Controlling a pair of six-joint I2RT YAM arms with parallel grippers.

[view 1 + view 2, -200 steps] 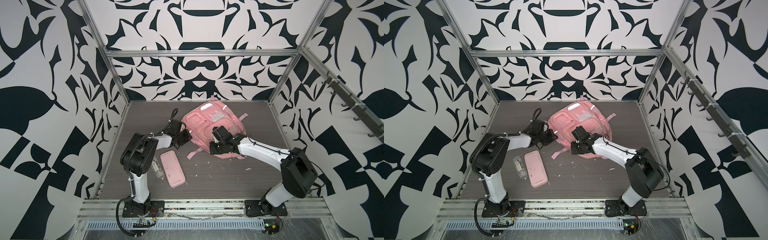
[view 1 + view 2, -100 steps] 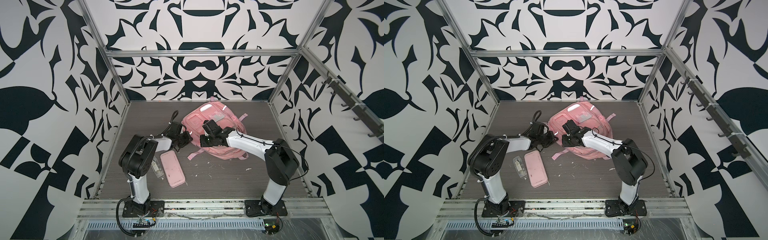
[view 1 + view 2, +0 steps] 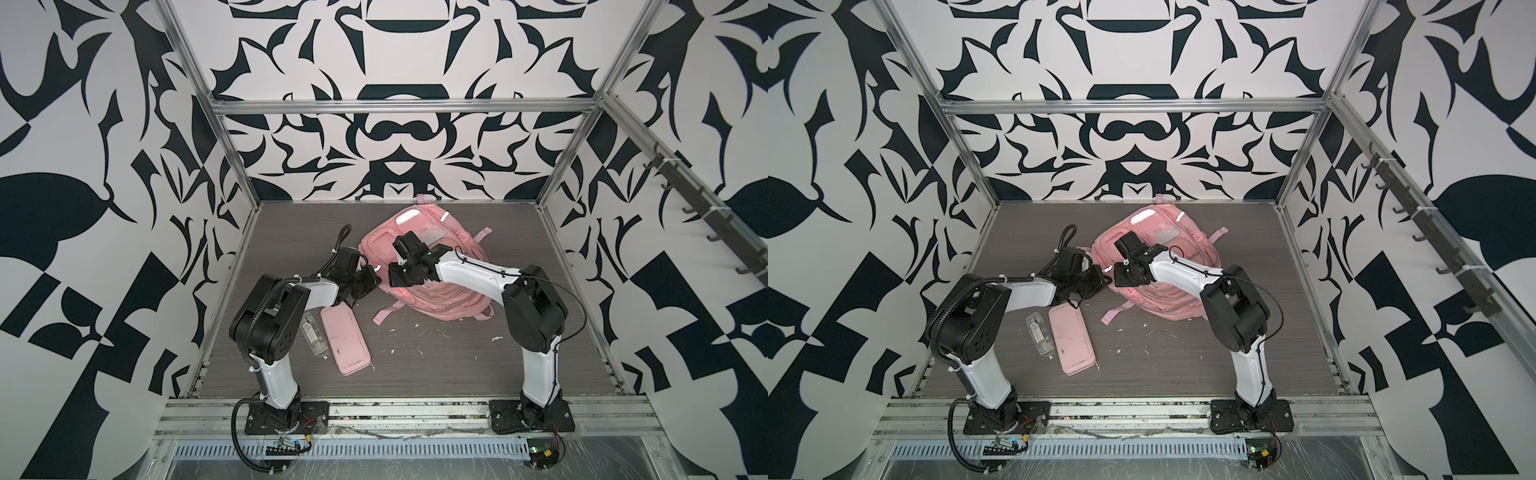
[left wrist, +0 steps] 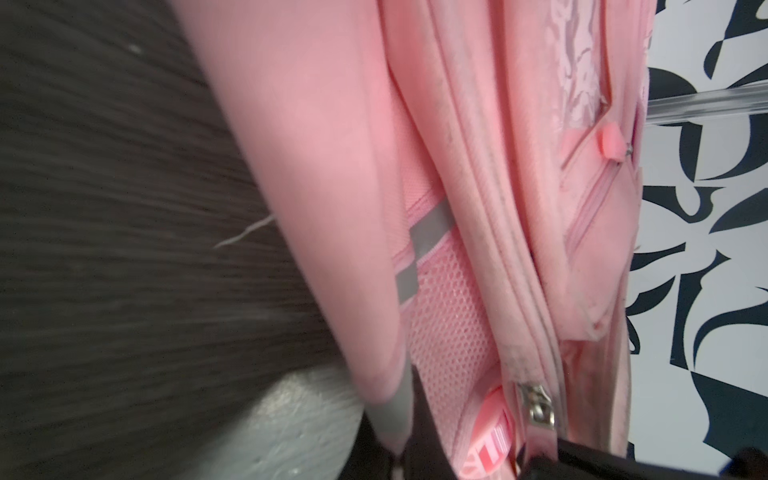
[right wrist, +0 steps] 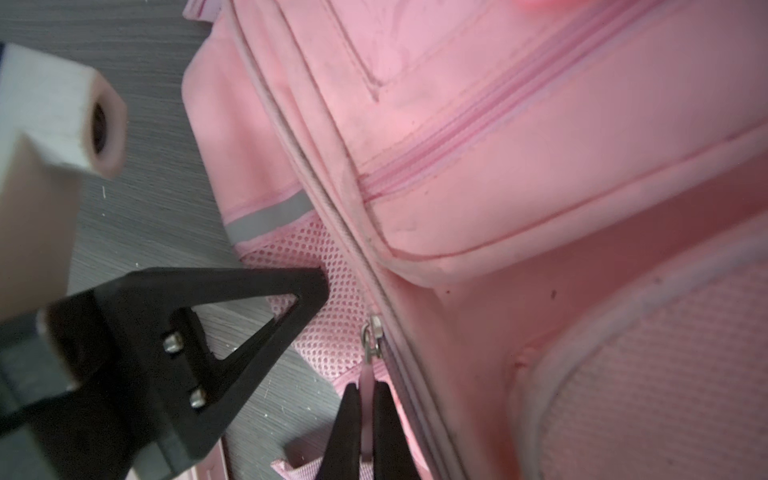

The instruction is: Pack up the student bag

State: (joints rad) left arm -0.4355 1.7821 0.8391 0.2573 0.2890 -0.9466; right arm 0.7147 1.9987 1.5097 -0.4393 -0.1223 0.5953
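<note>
The student bag [image 3: 436, 266] [image 3: 1167, 253], a pink backpack, lies at the back middle of the table in both top views. My left gripper [image 3: 369, 279] [image 3: 1100, 279] is at the bag's left side. In the left wrist view the left gripper [image 4: 400, 451] is shut on a grey-trimmed fabric edge of the bag [image 4: 478, 166]. My right gripper [image 3: 395, 279] [image 3: 1120, 277] reaches across the bag to the same side. In the right wrist view the right gripper [image 5: 366, 386] is shut on the pink pull tab under the metal zipper slider [image 5: 374, 338].
A flat pink pencil case [image 3: 345, 338] [image 3: 1071, 338] lies at the front left, with a small clear plastic item [image 3: 313, 336] beside it near the left arm. A loose pink strap [image 3: 388, 316] trails from the bag. White scraps dot the table in front.
My right gripper has travelled left along the bag's side with the zipper pull in it, ending close to the left gripper. The left gripper has hardly moved.
</note>
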